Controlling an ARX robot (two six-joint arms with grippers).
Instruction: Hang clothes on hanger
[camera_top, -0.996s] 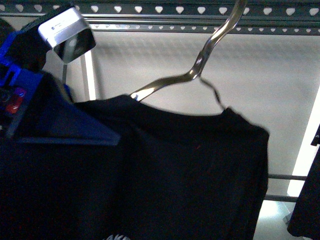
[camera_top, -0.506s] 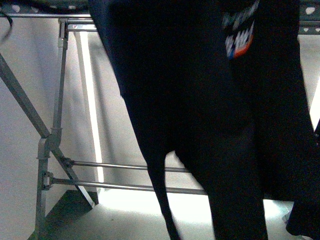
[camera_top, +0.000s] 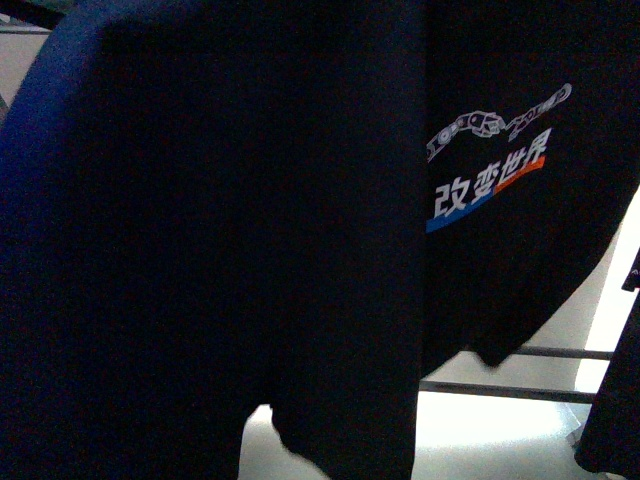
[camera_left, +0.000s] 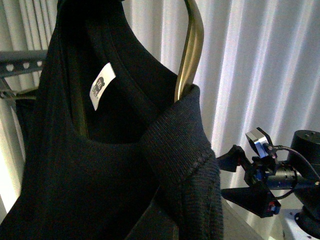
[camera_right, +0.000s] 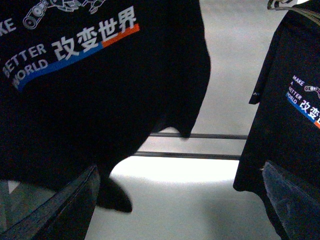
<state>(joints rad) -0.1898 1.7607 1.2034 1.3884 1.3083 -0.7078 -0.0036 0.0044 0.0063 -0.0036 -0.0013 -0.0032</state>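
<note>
The black T-shirt (camera_top: 250, 240) fills most of the front view, and its white characters and blue-orange stripe (camera_top: 488, 185) show at the right. In the left wrist view its collar and white label (camera_left: 102, 85) sit on a shiny metal coat hanger (camera_left: 192, 45). My left gripper (camera_left: 160, 225) is shut on the T-shirt's shoulder, its fingers mostly hidden by cloth. A punched rail of the grey rack (camera_left: 20, 62) shows behind. My right gripper (camera_right: 180, 210) is open and empty below the T-shirt's printed front (camera_right: 75, 50); it also shows in the left wrist view (camera_left: 235, 177).
A second black printed T-shirt (camera_right: 295, 110) hangs at the right, also at the front view's edge (camera_top: 612, 400). Two low horizontal rails of the rack (camera_right: 200, 136) (camera_top: 560, 353) run behind the shirts. Pale floor lies below and white curtains (camera_left: 250, 75) hang behind.
The T-shirt has swung across the front view and now covers nearly all of it. The rack's top rail, its leg and the coat hanger hook no longer show there.
</note>
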